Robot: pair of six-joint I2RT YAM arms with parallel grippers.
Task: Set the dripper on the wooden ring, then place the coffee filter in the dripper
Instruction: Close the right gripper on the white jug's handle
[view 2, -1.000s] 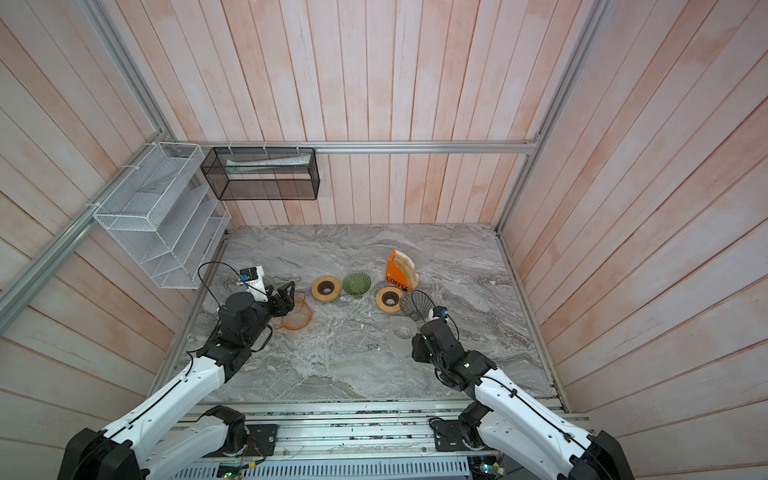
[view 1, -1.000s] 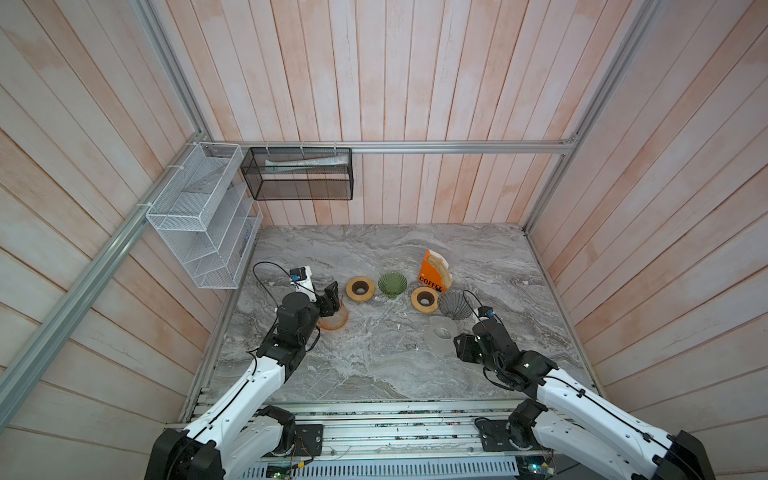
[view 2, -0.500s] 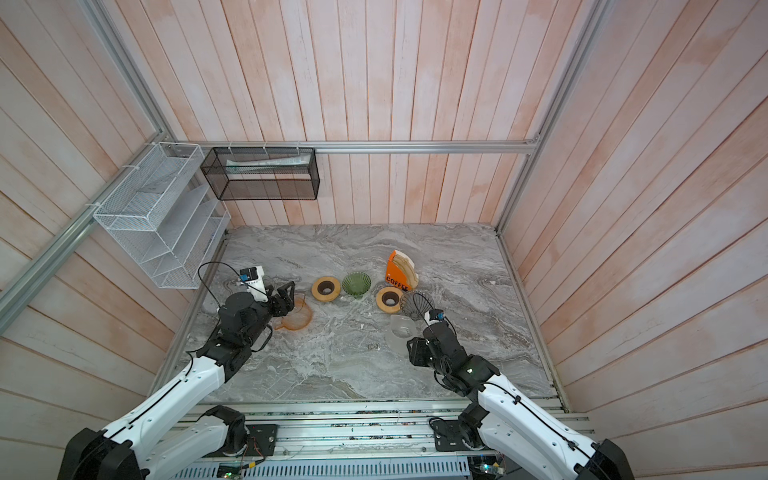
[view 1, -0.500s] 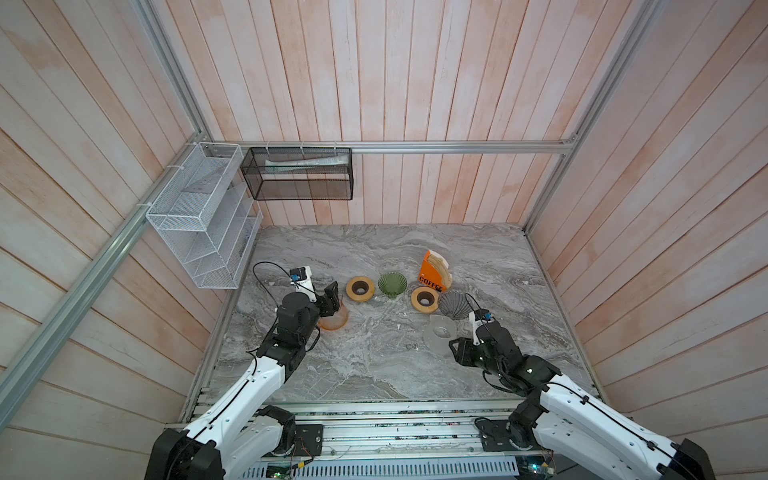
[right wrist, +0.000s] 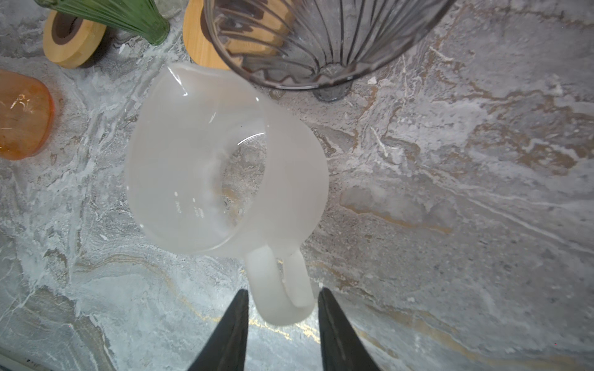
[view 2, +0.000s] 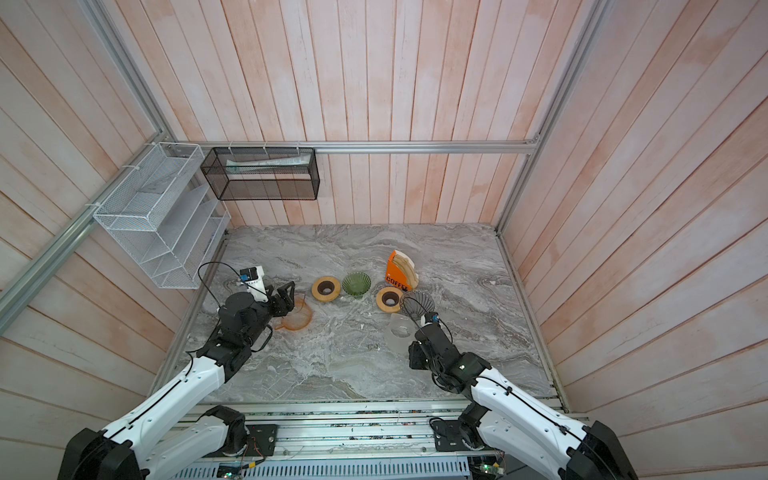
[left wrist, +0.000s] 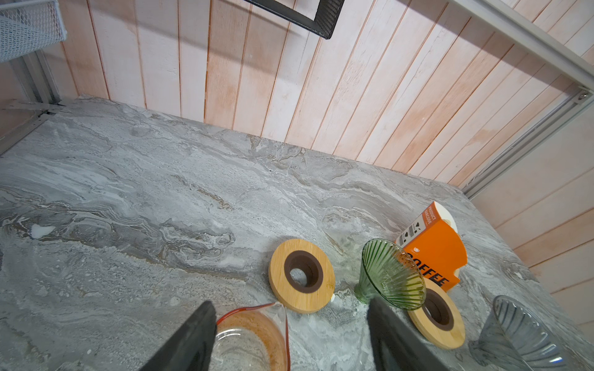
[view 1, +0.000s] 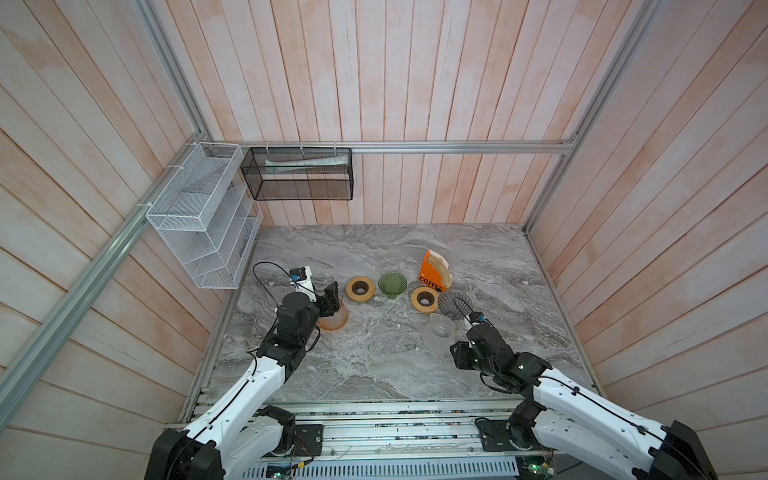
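The coffee filters [view 1: 440, 264] [left wrist: 448, 213] stand as a beige stack in an orange COFFEE holder [view 2: 398, 272] at the back of the marble table. A green glass dripper [view 1: 392, 284] [left wrist: 392, 274] stands left of the holder. A smoky grey dripper [view 1: 453, 304] [right wrist: 321, 41] stands in front of it. My right gripper [right wrist: 283, 290] [view 1: 457, 351] is open, its fingers close on either side of the handle of a frosted white pitcher [right wrist: 199, 160] [view 2: 400, 332]. My left gripper [left wrist: 291, 303] [view 1: 328, 296] hangs open over an orange glass server [left wrist: 254, 337] [view 1: 332, 320], holding nothing.
Two wooden rings [view 1: 360, 288] [view 1: 424, 298] lie flat beside the drippers. A white wire rack [view 1: 203, 216] and a black mesh basket [view 1: 299, 174] hang on the back and left walls. Wooden walls close in the marble table [view 1: 374, 374] on three sides.
My right gripper has drawn slightly toward the front of the table and its jaws have narrowed around the frosted pitcher's handle. The left arm has stayed still.
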